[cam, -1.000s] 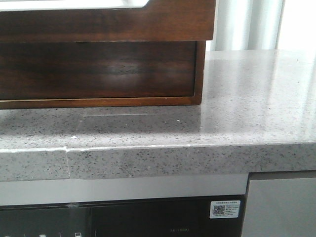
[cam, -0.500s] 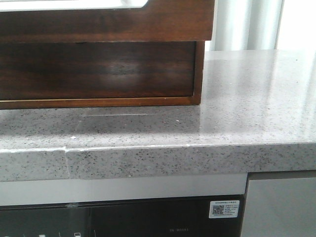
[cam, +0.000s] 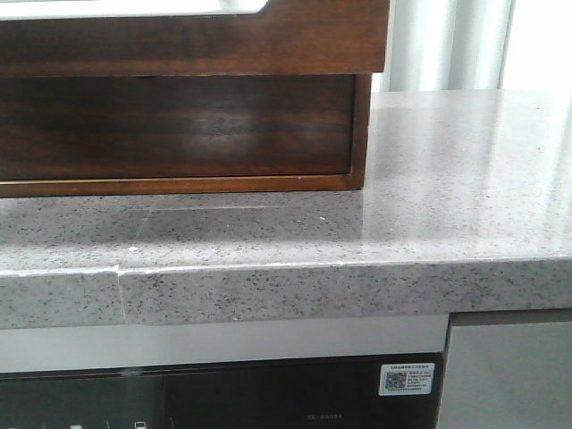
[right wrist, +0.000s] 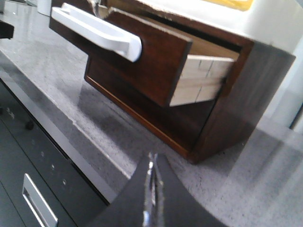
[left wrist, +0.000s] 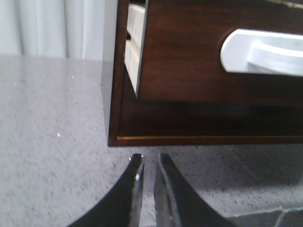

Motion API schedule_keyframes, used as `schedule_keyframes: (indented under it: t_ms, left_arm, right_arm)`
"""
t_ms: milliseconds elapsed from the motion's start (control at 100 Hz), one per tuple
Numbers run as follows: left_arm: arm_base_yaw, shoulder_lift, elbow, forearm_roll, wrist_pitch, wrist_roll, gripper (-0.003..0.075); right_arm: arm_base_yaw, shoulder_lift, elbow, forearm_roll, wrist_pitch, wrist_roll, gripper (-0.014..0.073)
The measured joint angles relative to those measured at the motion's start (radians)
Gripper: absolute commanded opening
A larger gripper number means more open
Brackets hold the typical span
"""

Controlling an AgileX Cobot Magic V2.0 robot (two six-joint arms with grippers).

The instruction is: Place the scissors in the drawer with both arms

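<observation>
The scissors show in no view. The drawer (cam: 188, 40) is pulled partly out of a dark wood cabinet (cam: 179, 125) on the counter. Its glossy front (left wrist: 189, 61) carries a white handle (left wrist: 265, 54), and its pale side wall (right wrist: 203, 80) shows in the right wrist view. My left gripper (left wrist: 150, 158) hangs low over the counter just in front of the cabinet's left bottom corner, its fingers almost together and empty. My right gripper (right wrist: 152, 158) is shut and empty, near the counter's front edge, off the cabinet's right corner. Neither gripper shows in the front view.
The speckled grey stone counter (cam: 447, 179) stretches right of the cabinet. A black appliance panel (cam: 268, 393) with a label sits under the counter edge. White curtains (cam: 447, 45) hang behind. Something yellow (right wrist: 232, 4) lies on the cabinet's top.
</observation>
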Motion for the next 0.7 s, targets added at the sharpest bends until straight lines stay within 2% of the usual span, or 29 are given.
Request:
schedule_keyframes:
  t_ms: [100, 250, 320, 700]
  left_arm:
    - [0.000, 0.000, 0.015, -0.056, 0.000, 0.000, 0.0003]
    - [0.000, 0.000, 0.017, -0.355, 0.000, -0.001, 0.0003]
    - [0.000, 0.000, 0.017, -0.439, 0.000, -0.001, 0.0003]
    - [0.000, 0.000, 0.017, -0.497, 0.000, -0.001, 0.0003]
  right_arm:
    - [0.000, 0.000, 0.043, 0.002, -0.016, 0.000, -0.0116]
    - [0.000, 0.000, 0.093, 0.002, -0.020, 0.000, -0.0116]
    - [0.000, 0.000, 0.108, 0.002, -0.020, 0.000, -0.0116]
    - [0.000, 0.000, 0.121, 0.002, -0.020, 0.002, -0.0116]
